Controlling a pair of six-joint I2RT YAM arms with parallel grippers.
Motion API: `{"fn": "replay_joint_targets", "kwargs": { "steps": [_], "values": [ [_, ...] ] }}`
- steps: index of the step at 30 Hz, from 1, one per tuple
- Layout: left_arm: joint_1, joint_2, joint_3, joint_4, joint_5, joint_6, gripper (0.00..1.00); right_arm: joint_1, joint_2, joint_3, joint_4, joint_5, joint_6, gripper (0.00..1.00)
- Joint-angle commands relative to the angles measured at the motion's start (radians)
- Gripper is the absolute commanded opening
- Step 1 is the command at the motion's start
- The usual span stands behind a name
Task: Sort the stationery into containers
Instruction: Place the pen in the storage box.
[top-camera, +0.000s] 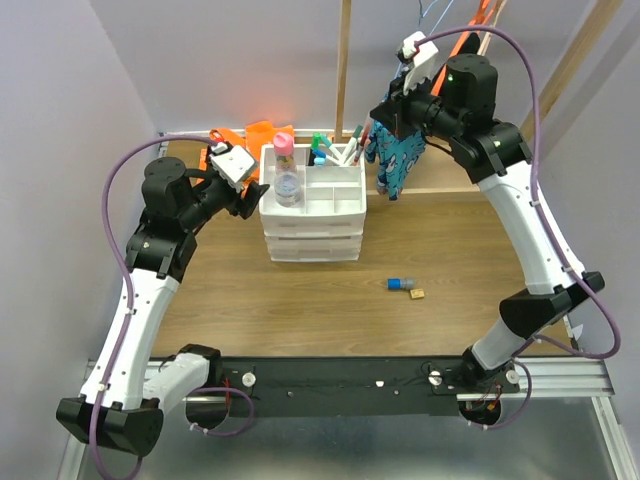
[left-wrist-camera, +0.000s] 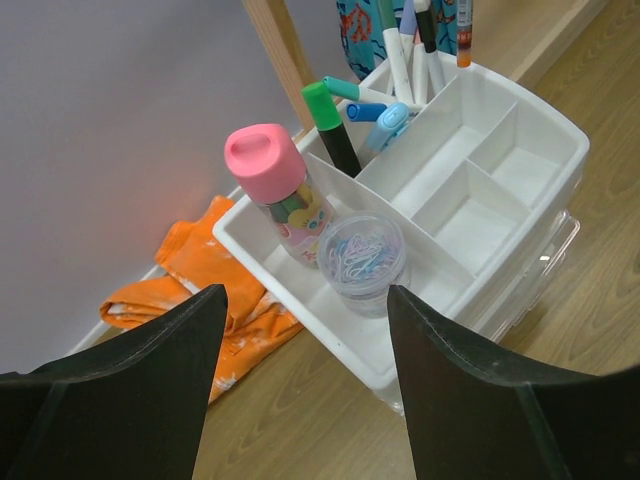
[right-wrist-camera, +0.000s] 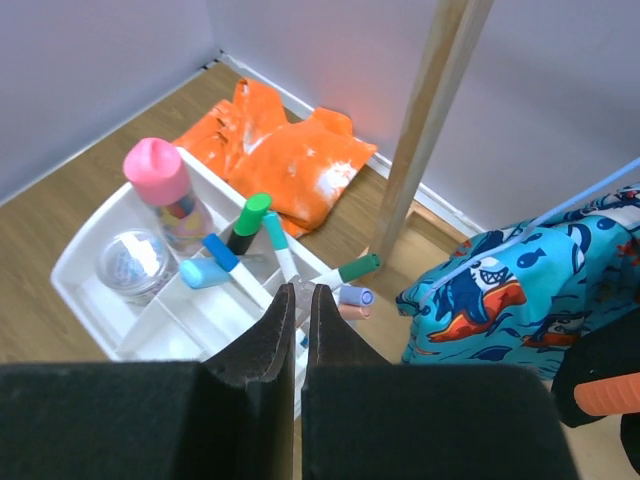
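Drawer unit (top-camera: 312, 235) sits near the far edge, left of centre. Left gripper (left-wrist-camera: 305, 300) is wide open and empty at its left side, orange cloth (right-wrist-camera: 280, 150) behind. Right gripper (right-wrist-camera: 300, 295) is almost closed, nothing visibly held, above the markers (right-wrist-camera: 285, 262). Wooden post (right-wrist-camera: 430, 120) and blue cloth (right-wrist-camera: 520, 290) crowd it. Blue highlighter (top-camera: 400, 283) and tan block (top-camera: 417, 293) lie loose mid-table.

Lab robot cell: plain walls (top-camera: 60, 100) box in a wooden table (top-camera: 450, 250), two arms (top-camera: 530, 230) bolted to an aluminium rail (top-camera: 565, 378).

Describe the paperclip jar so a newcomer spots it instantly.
Find the white drawer unit at the table's back. In its top tray's left compartment stand two containers. The jar is the short clear one full of pastel paper clips, beside the taller pink-capped bottle.
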Motion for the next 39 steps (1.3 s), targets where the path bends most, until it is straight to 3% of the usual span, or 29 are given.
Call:
{"fn": "replay_joint_targets", "kwargs": {
  "steps": [1,29,31,33,36,39],
  "values": [
    [0.021,-0.032,-0.012,0.002,-0.001,-0.011,0.74,0.015,0.042,0.041,0.018,0.093,-0.045,0.01],
    [0.038,-0.051,-0.061,0.055,0.014,-0.054,0.74,0.091,0.05,-0.171,0.035,0.133,-0.131,0.01],
    [0.038,-0.051,-0.061,0.057,0.014,-0.056,0.74,0.091,0.033,-0.175,0.037,0.142,-0.122,0.09],
    [0.038,-0.051,-0.06,0.057,0.015,-0.054,0.74,0.09,0.0,-0.175,0.035,0.153,-0.12,0.29],
    [0.038,-0.049,-0.054,0.055,0.02,-0.06,0.74,0.09,-0.055,-0.194,0.031,0.191,-0.11,0.44],
    [0.038,-0.049,-0.043,0.049,0.02,-0.057,0.74,0.09,-0.137,-0.247,0.018,0.234,-0.12,0.47]
  ]
}}
